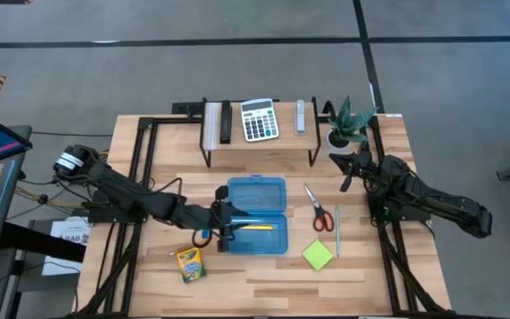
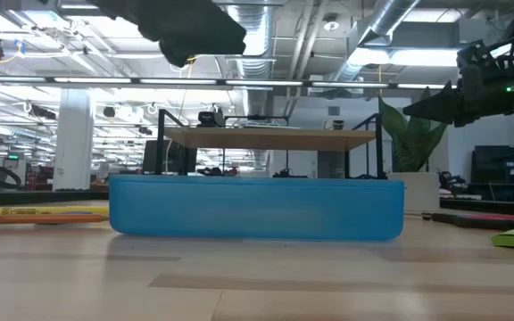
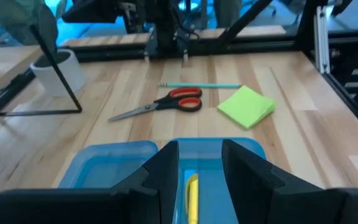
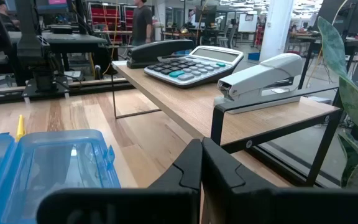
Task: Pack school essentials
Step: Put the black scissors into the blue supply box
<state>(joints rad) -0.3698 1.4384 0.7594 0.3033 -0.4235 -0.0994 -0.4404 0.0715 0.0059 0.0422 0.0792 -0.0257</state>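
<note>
Looking down from above: hovering over the near-left end of the box [image 1: 257,184], with the left claw [image 1: 227,223] released and a pencil [image 1: 255,228] already lying inside. Waiting by the plant [image 1: 348,120], with the right claw [image 1: 351,168] clenched on nothing. Still needing packing: crayons [image 1: 189,263] just left of the box, scissors [image 1: 320,208], pen [image 1: 337,230] and pad [image 1: 318,255] to its right. Risking a clip on the box wall when swinging toward the crayons, and nudging the box along the counter [image 1: 388,266].

Looking level: hanging clear above the box [image 2: 257,209], so leaving room to lift out.

Looking past the left fingers [image 3: 166,168]: straddling the pencil [image 3: 192,194] without gripping it. Lying close together, scissors [image 3: 166,104] and pen [image 3: 201,85], so probably dragging one while taking the other; perhaps rolling the pen toward the counter edge.

Looking past the right claw [image 4: 201,165]: sitting near the shelf [image 4: 185,93] leg, risking a knock when turning toward the scissors.
</note>
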